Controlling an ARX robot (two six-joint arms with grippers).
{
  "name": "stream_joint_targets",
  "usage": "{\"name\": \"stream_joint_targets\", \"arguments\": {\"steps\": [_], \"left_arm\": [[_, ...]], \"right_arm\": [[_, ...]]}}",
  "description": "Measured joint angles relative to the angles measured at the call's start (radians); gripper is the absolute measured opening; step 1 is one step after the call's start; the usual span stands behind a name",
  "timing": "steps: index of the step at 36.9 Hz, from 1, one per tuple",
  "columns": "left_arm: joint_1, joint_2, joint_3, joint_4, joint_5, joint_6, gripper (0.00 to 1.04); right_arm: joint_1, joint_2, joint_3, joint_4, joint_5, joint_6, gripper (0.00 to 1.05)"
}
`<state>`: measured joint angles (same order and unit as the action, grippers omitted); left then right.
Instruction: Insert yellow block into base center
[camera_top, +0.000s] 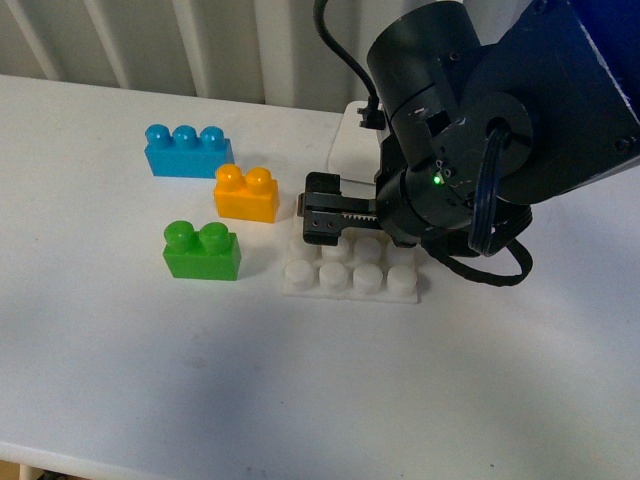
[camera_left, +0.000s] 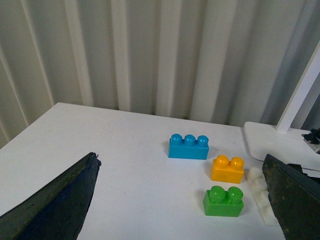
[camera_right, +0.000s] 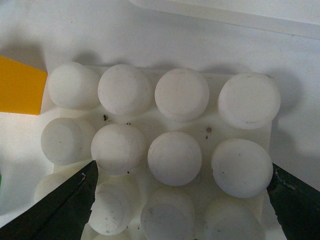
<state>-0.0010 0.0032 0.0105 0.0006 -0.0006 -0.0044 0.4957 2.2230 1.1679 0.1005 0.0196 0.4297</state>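
White matte table (camera_top: 120, 360), faint smudges. Upper left of the front frame: blue brick (camera_top: 187, 150), long, three round studs, glossy plastic. Below it, left of centre: green brick (camera_top: 201, 250), boxy, two studs, same gloss. Right of both, near centre: yellow block (camera_top: 246, 193), yellow-orange, two rounded studs, smooth shiny plastic, upright on the table, ungripped, just beside the base's upper-left corner and not on it. Centre: base (camera_top: 350, 280), flat white square plate, grid of round flat-topped studs, matte, tiny dark specks in the right wrist close-up. Over its upper-left part: right gripper (camera_top: 318, 212), black, toothed rack showing, jaws spread wide, only studs below the gap. Fingers (camera_right: 60, 210) dark and rough-edged in the right wrist view. Upper centre, behind the arm: lamp foot (camera_top: 348, 140), smooth white slab, mostly hidden. Left wrist view: left gripper (camera_left: 181, 160), coarse dark fingers wide apart, gripping nothing, well apart from the bricks.
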Motion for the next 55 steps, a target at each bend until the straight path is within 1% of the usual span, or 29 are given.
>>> {"name": "stream_joint_targets", "arguments": {"steps": [5,13,17,21,23,25,29,30,32,33,34,36,39,42,44,45,47,55], "left_arm": [[0.000,0.000,0.000,0.000,0.000,0.000,0.98],[0.000,0.000,0.000,0.000,0.000,0.000,0.98],[0.000,0.000,0.000,0.000,0.000,0.000,0.98],[0.000,0.000,0.000,0.000,0.000,0.000,0.98],[0.000,0.000,0.000,0.000,0.000,0.000,0.98],[0.000,0.000,0.000,0.000,0.000,0.000,0.98],[0.000,0.000,0.000,0.000,0.000,0.000,0.98],[0.000,0.000,0.000,0.000,0.000,0.000,0.98],[0.000,0.000,0.000,0.000,0.000,0.000,0.98],[0.000,0.000,0.000,0.000,0.000,0.000,0.98],[0.000,0.000,0.000,0.000,0.000,0.000,0.98],[0.000,0.000,0.000,0.000,0.002,0.000,0.98],[0.000,0.000,0.000,0.000,-0.001,0.000,0.98],[0.000,0.000,0.000,0.000,0.000,0.000,0.98],[0.000,0.000,0.000,0.000,0.000,0.000,0.98],[0.000,0.000,0.000,0.000,0.000,0.000,0.98],[0.000,0.000,0.000,0.000,0.000,0.000,0.98],[0.000,0.000,0.000,0.000,0.000,0.000,0.98]], "right_arm": [[-0.027,-0.021,-0.031,0.036,-0.027,0.018,0.96],[-0.113,-0.140,-0.126,0.098,-0.077,0.047,0.96],[-0.151,-0.219,-0.173,0.132,-0.101,0.042,0.96],[-0.202,-0.334,-0.255,0.182,-0.118,0.006,0.96],[-0.234,-0.409,-0.314,0.212,-0.123,-0.029,0.96],[-0.283,-0.511,-0.388,0.235,-0.148,-0.074,0.96],[-0.438,-0.739,-0.519,0.249,-0.204,-0.158,0.96],[-0.471,-0.776,-0.568,0.380,-0.142,-0.212,0.90],[-0.498,-0.826,-0.653,0.604,-0.026,-0.293,0.80],[-0.503,-0.871,-0.703,0.699,-0.011,-0.333,0.73],[-0.503,-0.906,-0.731,0.736,-0.010,-0.357,0.67],[-0.498,-0.975,-0.782,0.766,-0.018,-0.391,0.55],[-0.497,-1.042,-0.860,0.771,-0.017,-0.413,0.35],[-0.496,-1.085,-0.915,0.769,-0.018,-0.422,0.19],[-0.496,-1.111,-0.934,0.767,-0.017,-0.423,0.12],[-0.496,-1.131,-0.951,0.762,-0.016,-0.423,0.06],[-0.497,-1.170,-0.977,0.752,-0.014,-0.426,0.01],[-0.497,-1.288,-1.044,0.699,-0.018,-0.426,0.01]]}}
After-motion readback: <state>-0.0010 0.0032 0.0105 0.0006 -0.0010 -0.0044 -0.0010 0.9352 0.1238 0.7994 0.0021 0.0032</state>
